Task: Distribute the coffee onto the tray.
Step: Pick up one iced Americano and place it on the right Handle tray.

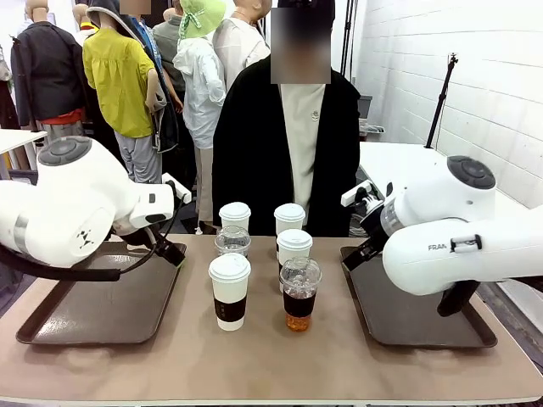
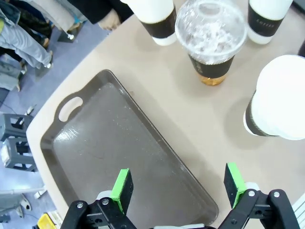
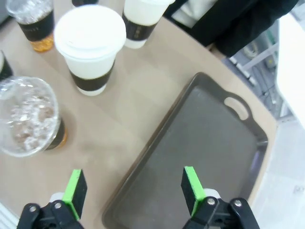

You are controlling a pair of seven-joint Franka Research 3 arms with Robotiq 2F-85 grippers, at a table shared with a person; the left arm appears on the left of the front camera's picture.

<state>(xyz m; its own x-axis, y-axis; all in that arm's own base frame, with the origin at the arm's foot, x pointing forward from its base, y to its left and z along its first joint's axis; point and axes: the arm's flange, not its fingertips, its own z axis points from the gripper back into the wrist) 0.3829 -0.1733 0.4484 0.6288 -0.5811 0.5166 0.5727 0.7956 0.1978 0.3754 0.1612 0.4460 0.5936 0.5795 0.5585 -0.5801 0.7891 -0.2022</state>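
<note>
Nearest us, the left gripper (image 2: 177,185) hangs with its jaws spread wide and nothing between them, above the inner rim of the left tray (image 2: 95,143). The right gripper (image 3: 134,185) is likewise wide open and empty, over the inner rim of the right tray (image 3: 209,138). Both trays lie bare, so we judge the task to be at its start, with no cup picked yet.

The coffee stands clustered on the tan table (image 1: 254,365) between the trays. In the near row a white paper cup (image 1: 230,290) stands just beside a clear dome-lidded cup (image 1: 299,292) of amber drink. Behind them are another clear cup (image 1: 232,242) and three more white cups (image 1: 294,248), reaching toward the person (image 1: 288,144) at the far edge.

Next, we think, either arm must swing inward to a near cup, close round its sleeve without crushing it, and carry it upright to a tray. Beyond the person we see a white brick wall (image 1: 475,51) and a black stand (image 1: 441,97).
</note>
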